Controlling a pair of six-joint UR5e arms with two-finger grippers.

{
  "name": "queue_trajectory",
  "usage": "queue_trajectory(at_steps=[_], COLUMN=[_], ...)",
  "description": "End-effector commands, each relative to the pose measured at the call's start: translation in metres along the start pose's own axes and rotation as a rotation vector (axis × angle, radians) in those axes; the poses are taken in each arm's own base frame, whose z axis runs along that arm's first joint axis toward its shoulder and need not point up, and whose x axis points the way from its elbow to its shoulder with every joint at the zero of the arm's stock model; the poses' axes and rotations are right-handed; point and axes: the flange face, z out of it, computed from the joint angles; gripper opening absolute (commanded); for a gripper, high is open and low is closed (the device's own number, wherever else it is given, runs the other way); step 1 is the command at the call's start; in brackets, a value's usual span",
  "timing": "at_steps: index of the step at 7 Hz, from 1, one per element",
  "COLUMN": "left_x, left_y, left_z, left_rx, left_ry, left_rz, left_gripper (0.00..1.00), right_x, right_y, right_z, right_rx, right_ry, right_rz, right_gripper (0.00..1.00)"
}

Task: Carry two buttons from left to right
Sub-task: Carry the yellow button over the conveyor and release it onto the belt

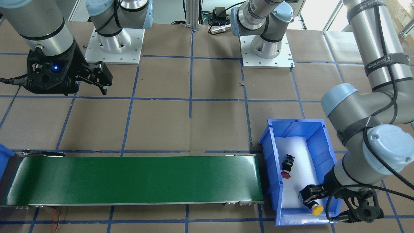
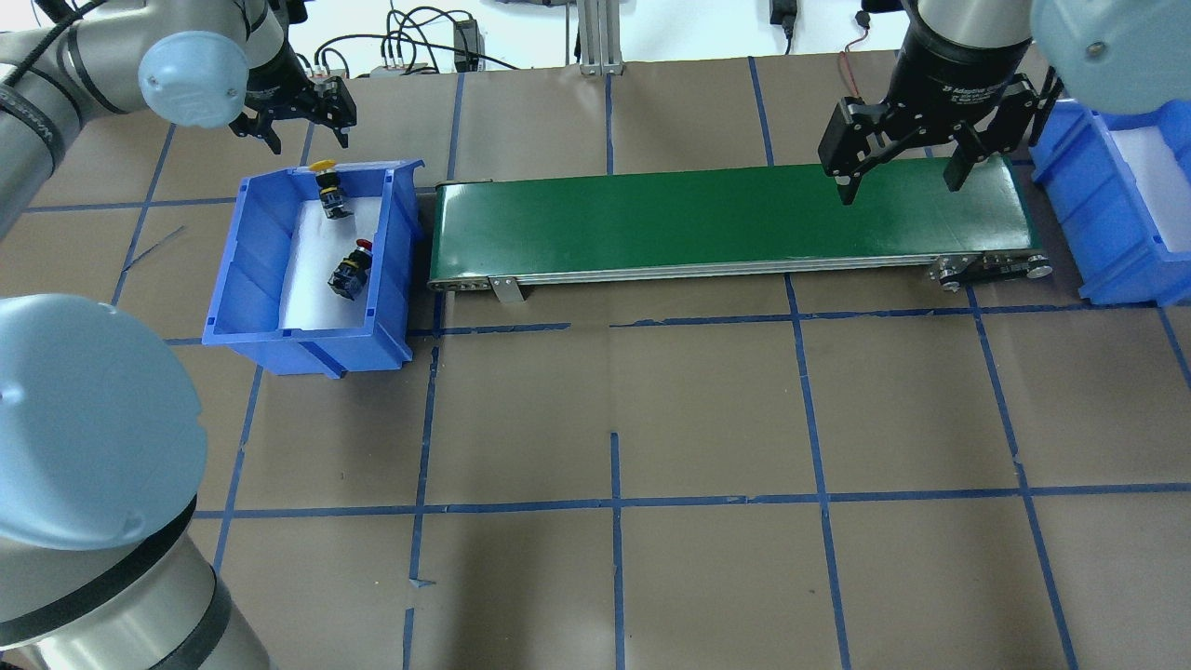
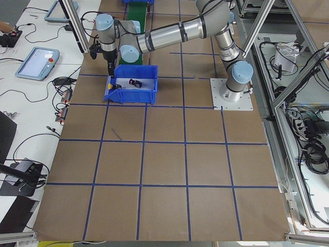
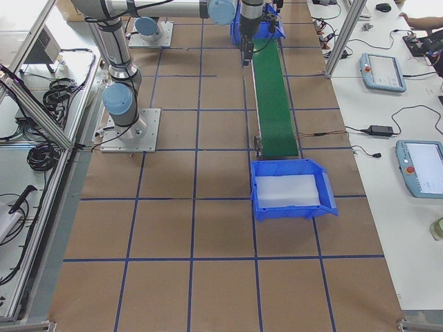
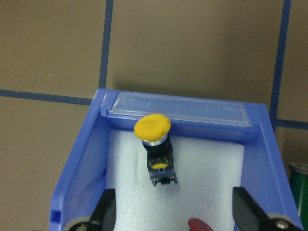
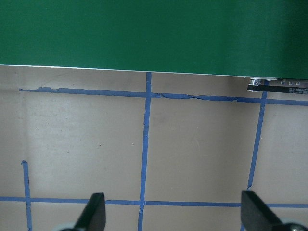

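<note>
Yellow button: the yellow button (image 5: 155, 149) lies in the left blue bin (image 5: 82, 163) on the white pad. Its round cap points at the far end wall, away from the robot. Its black body points back toward the robot, so its long way runs along the bin.
Red button: the red button (image 2: 352, 270) lies nearer the middle of the same bin, apart from the yellow one. It is slanted. Its cap points to the far end and a little toward the green belt (image 2: 726, 219).
Left claw: the left claw (image 2: 312, 144) is wide open and holds nothing. It hangs over the far end of the bin. In its own camera the yellow button sits between its two fingers (image 5: 106, 211) and a bit ahead of them, touching neither.
Right claw: the right claw (image 2: 898, 186) is open too, with nothing in it. It hangs over the bare table beside the belt, on the robot's side, well apart from both buttons.
Wrist view only: a small yellow mark on the yellow button's body, and just the edge of the red cap.
Front view only: one left finger (image 1: 307, 194) just beside the yellow cap.
Right side view and top view: the right blue bin (image 4: 263, 197) and its white pad.
</note>
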Motion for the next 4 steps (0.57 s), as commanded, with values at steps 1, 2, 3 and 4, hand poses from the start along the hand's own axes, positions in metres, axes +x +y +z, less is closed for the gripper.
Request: queue_trajectory(at_steps=[1, 2, 3, 4], left_x=[-0.001, -0.002, -0.001, -0.002], left_y=[-0.013, -0.014, -0.012, -0.013], left_z=[0.039, 0.042, 0.047, 0.05], left_rx=[0.03, 0.025, 0.018, 0.014], left_ry=[-0.004, -0.004, -0.005, -0.005], left_rz=[-0.005, -0.006, -0.005, -0.007], left_gripper=[0.9, 0.9, 0.9, 0.9], right_x=[0.0, 0.0, 0.0, 0.0], right_y=[0.0, 0.0, 0.0, 0.0], right_z=[0.0, 0.0, 0.0, 0.0], right_rx=[0.0, 0.0, 0.0, 0.0], right_ry=[0.0, -0.001, 0.0, -0.001], right_rz=[0.0, 0.0, 0.0, 0.0], right_gripper=[1.0, 1.0, 1.0, 1.0])
